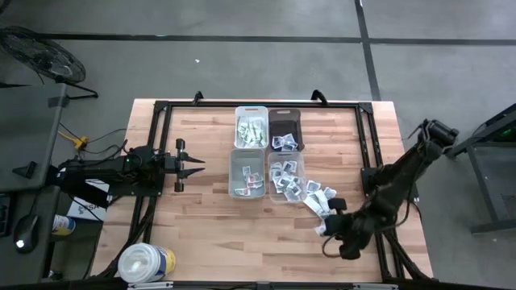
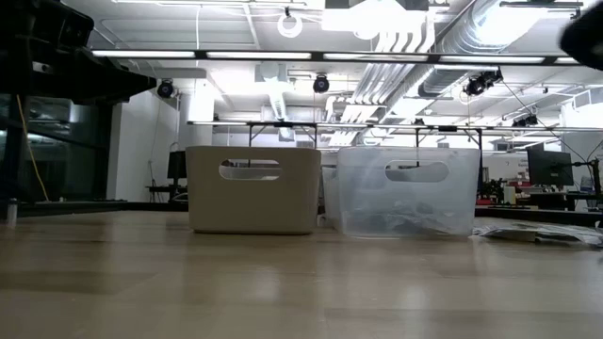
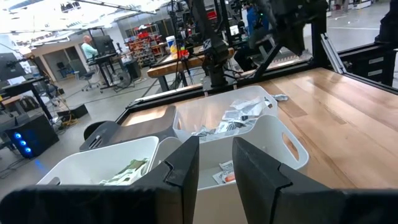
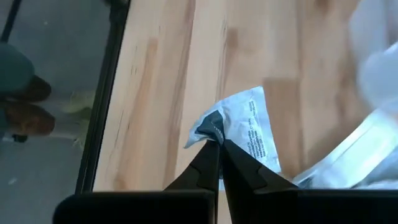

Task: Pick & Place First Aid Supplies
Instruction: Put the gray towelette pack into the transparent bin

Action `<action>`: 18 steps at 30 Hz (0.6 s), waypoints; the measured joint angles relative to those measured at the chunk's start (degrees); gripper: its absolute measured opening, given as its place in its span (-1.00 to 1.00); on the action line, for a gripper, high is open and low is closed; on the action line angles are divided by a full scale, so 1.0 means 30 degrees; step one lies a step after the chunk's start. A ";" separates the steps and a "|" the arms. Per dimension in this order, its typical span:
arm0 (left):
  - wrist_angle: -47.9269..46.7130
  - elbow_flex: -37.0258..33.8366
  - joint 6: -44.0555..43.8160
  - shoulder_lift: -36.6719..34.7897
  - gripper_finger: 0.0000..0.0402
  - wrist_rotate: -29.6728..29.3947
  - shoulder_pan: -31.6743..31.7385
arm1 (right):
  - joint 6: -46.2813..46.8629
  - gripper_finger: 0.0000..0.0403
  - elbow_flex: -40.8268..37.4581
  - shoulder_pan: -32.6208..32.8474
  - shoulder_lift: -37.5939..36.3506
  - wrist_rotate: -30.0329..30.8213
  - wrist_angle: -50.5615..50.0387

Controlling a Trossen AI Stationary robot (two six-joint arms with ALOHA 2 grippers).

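Note:
The first aid supplies are small white packets: a loose heap (image 1: 313, 196) lies on the table right of the bins, and more fill the bins. My right gripper (image 1: 327, 230) hangs near the table's right front, just in front of the heap, shut on one white printed packet (image 4: 249, 134). My left gripper (image 1: 192, 165) waits at the table's left, pointing level at the bins, open with nothing between its fingers (image 3: 186, 168). My right gripper pinches the packet's crumpled dark-printed corner (image 4: 211, 129) between its two fingertips, only at their free ends. The fingers slant down onto it from above. The rest of the packet spreads out beyond the fingertips, lifted clear above the wooden tabletop.
Four small bins stand in a block at mid-table: a white one (image 1: 251, 126) with greenish packets, a dark one (image 1: 284, 122), a pale one (image 1: 247, 173) and a clear one (image 1: 285, 179). A big white tub (image 1: 145, 263) sits at the near left corner. A black frame (image 1: 157, 145) edges the table.

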 joint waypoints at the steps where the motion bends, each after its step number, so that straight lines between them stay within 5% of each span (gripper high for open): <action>1: 0.0000 0.0000 0.0007 0.0006 -0.52 0.0000 -0.0006 | -0.0552 -0.99 0.0000 -0.0391 -0.0305 0.0003 0.0015; 11: -0.0005 0.0000 0.0007 -0.0001 -0.52 0.0000 0.0001 | -0.8268 -0.98 0.0036 -0.6263 -0.1932 -0.1246 0.0541; 18: -0.0001 0.0000 0.0003 -0.0001 -0.52 0.0000 0.0001 | -1.0485 -0.98 0.0810 -1.0351 -0.1080 -0.3007 0.0356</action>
